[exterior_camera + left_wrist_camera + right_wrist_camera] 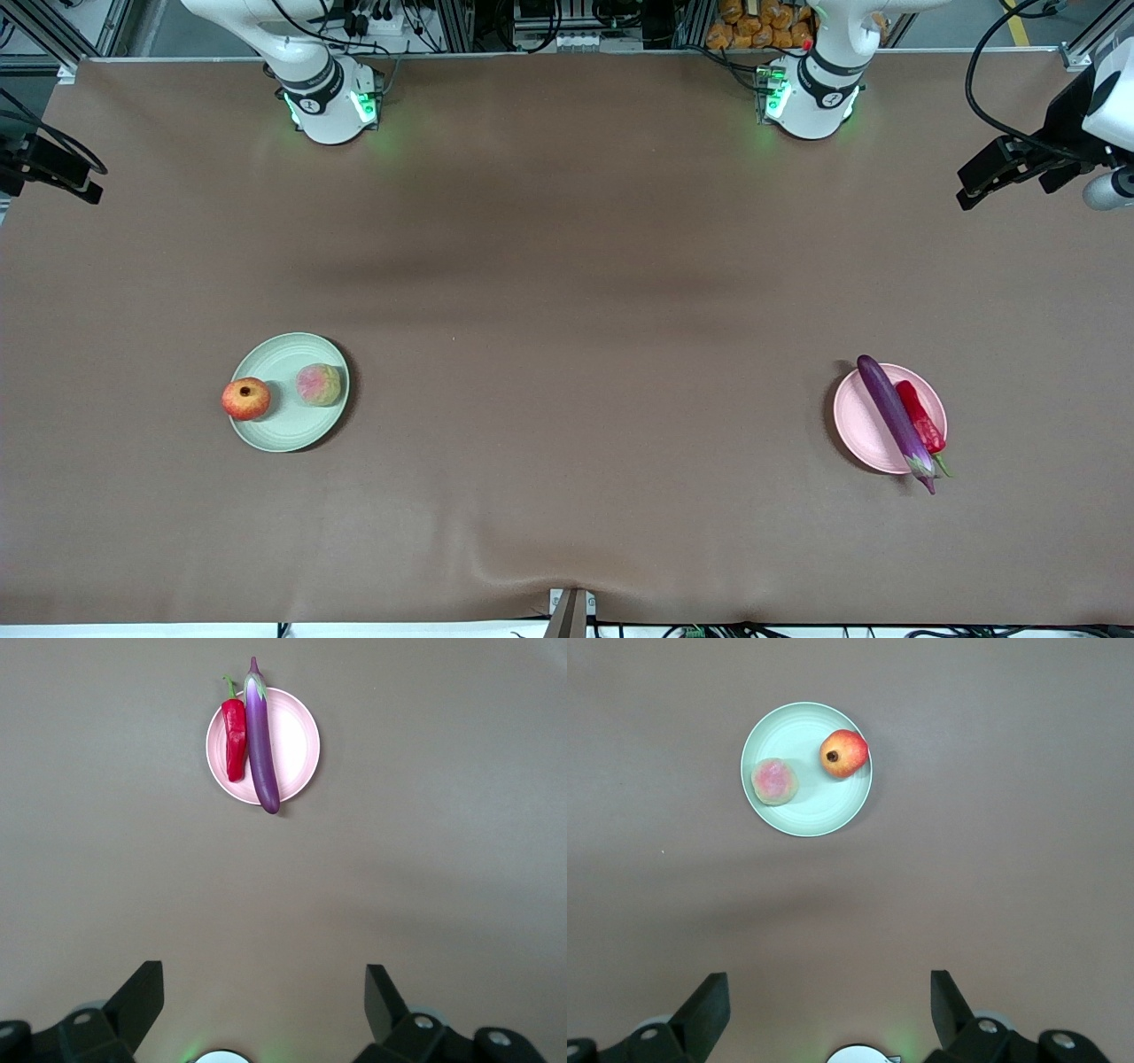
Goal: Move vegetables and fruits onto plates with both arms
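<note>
Left claw (264, 1010) held spread and empty high over the desk (567, 292), right claw (830, 1010) likewise spread and empty, eggplant (895, 421) and chili (920, 417) laid on pink plate (859, 421), pomegranate (246, 399) and peach (318, 385) seated on green plate (283, 354).

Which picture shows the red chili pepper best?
The left wrist view: the chili pepper lies whole on the pink plate, green stem clear. The front view shows it smaller beside the eggplant. The right wrist view misses it.
</note>
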